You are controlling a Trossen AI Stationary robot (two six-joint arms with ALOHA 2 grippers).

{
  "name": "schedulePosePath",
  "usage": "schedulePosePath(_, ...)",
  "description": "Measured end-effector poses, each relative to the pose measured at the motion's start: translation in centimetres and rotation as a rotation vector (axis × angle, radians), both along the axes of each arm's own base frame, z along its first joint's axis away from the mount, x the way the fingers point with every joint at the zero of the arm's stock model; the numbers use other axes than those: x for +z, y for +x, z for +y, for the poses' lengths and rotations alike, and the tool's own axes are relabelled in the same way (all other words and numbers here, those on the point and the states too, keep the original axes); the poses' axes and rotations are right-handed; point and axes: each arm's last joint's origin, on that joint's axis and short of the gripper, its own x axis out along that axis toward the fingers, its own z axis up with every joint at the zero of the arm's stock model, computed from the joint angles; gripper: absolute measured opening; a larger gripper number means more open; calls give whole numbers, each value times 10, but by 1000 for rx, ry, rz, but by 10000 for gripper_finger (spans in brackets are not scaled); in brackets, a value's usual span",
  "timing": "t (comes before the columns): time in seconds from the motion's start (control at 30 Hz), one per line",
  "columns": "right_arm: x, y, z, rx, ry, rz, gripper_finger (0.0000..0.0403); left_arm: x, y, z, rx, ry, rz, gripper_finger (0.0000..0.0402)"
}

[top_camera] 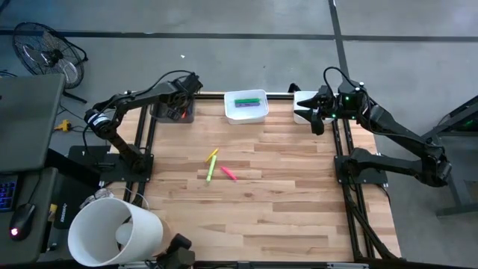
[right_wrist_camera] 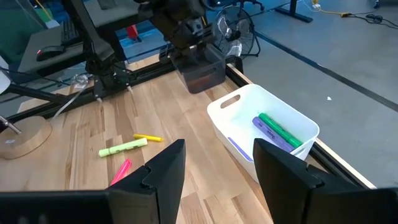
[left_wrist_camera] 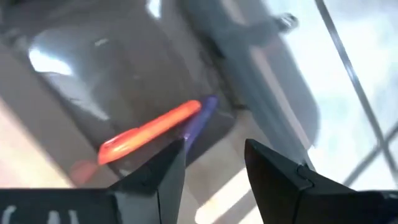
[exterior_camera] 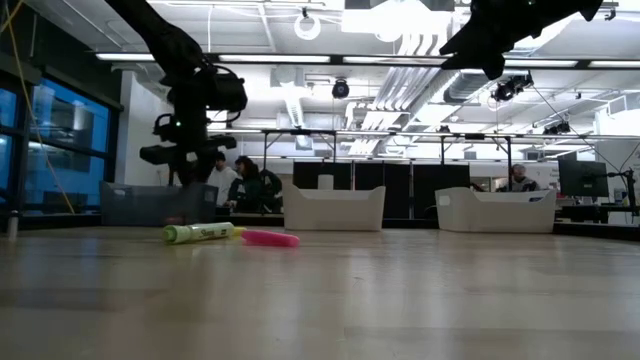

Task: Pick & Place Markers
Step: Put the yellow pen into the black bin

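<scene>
Markers (left_wrist_camera: 152,129) blurred inside dark bin (left_wrist_camera: 112,68), partly hidden by left jaws.

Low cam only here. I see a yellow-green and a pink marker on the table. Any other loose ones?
Observer: One more. A yellow marker lies mid-table beside the yellow-green marker and the pink marker.
Operator: What's in the dark bin?
Observer: An orange marker and a purple marker lie inside the dark bin. The left claw is above it, open.
Operator: And the middle white tray?
Observer: The middle white tray holds a green marker next to a second purple marker. The right claw is open, over the other white tray.
</scene>
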Motion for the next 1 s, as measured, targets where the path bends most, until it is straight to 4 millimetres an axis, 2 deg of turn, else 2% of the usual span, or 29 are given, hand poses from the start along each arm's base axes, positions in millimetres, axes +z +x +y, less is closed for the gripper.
schedulePosePath(0.23, 0, 0, 0, 1, -1, 0, 179, 5, 13, 4, -358, 68, 71, 163)
schedulePosePath(0.4, 0, 0, 0, 0, 0, 0, 179, 19, 22, -8, -548, 141, 134, 163)
schedulePosePath(0.7, 0, 0, 0, -4, 11, -4, 179, 43, 40, -48, -816, 243, 201, 163)
schedulePosePath(1.0, 0, 0, 0, -4, 9, -3, 179, 42, 66, -93, -1027, 248, 195, 163)
